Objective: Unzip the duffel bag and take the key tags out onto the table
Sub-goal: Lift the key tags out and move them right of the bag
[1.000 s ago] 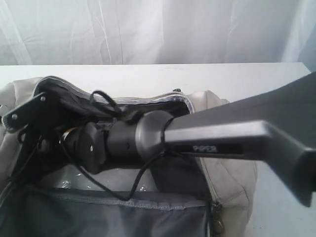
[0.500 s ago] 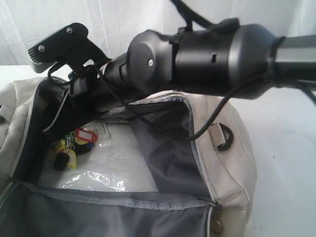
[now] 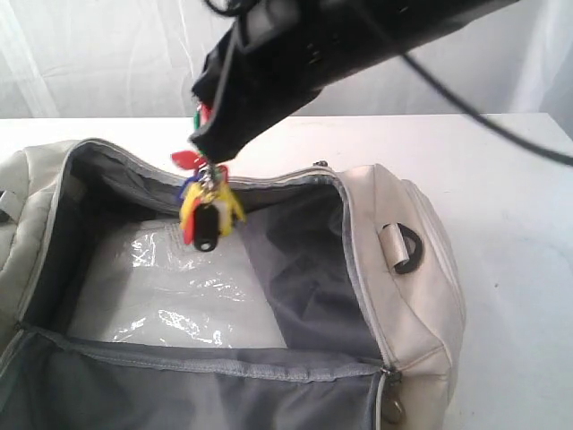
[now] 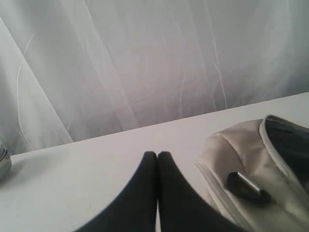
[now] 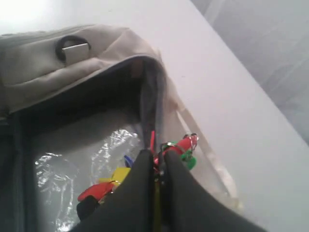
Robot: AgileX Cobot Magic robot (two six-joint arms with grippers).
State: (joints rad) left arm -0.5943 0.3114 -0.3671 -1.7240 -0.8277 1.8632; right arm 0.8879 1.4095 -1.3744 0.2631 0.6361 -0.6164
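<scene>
The cream duffel bag [image 3: 414,296] lies unzipped on the white table [image 3: 501,161], its grey lining showing. My right gripper [image 3: 209,150] hangs above the bag's open mouth, shut on the key tags [image 3: 204,213], which dangle below it in red, yellow, blue and green. In the right wrist view the right gripper [image 5: 157,155] pinches the key tags [image 5: 182,145] over the bag [image 5: 38,63]. My left gripper [image 4: 157,155] is shut on nothing, over the table [image 4: 87,164] beside one end of the bag [image 4: 227,150]. It does not show in the exterior view.
A clear plastic-wrapped white packet [image 3: 170,287] lies on the bag's floor. A black D-ring [image 3: 407,246] sits on the bag's right end. A white curtain [image 3: 107,54] hangs behind the table. A metal object [image 4: 3,162] is cut off by one side of the left wrist view.
My right arm has risen out of the bag. The key tags, lying on the bag's floor earlier, now hang from its gripper above the opening.
</scene>
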